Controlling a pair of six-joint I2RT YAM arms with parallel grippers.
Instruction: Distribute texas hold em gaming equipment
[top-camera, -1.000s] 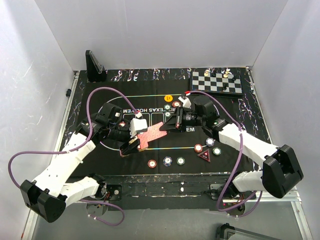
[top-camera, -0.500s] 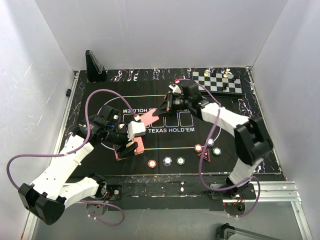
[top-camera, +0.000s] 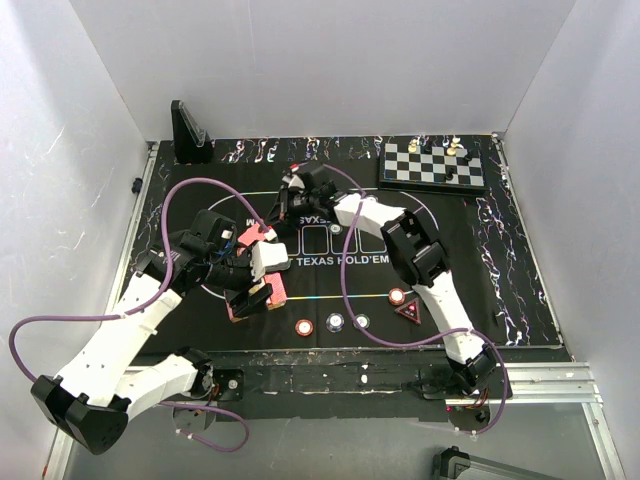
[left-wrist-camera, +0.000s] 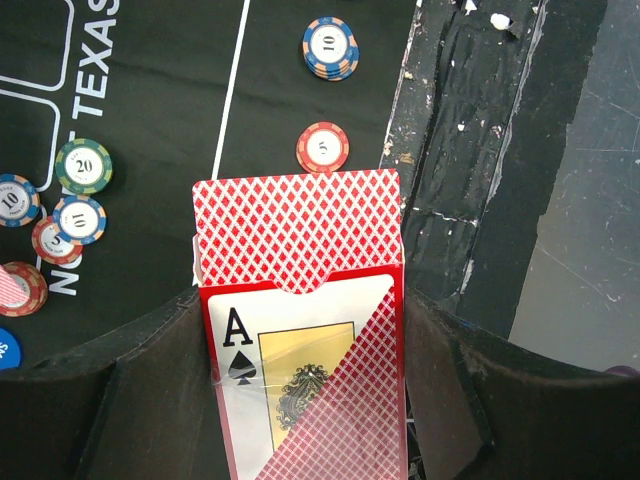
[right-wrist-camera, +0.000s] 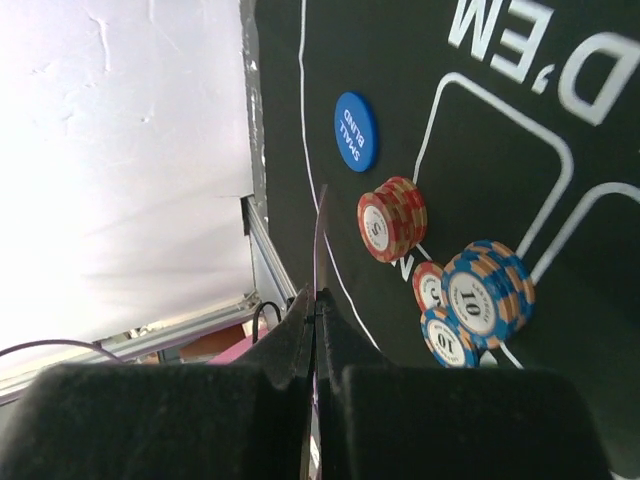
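My left gripper is shut on a red card box over the mat's near left. In the left wrist view the box shows an ace of spades, and red-backed cards stick out of its top between my fingers. My right gripper reaches to the far left and is shut on a single red-backed card. That card shows edge-on in the right wrist view. Poker chips and a red triangular marker lie along the near line. A blue button lies by chip stacks.
The black-and-white chessboard with pieces stands at the far right. A black stand is at the far left corner. The two arms are close together over the black mat. White walls enclose three sides.
My right arm has swung from the mat's centre to the far left, carrying the card. My left gripper has kept the card box at the near left.
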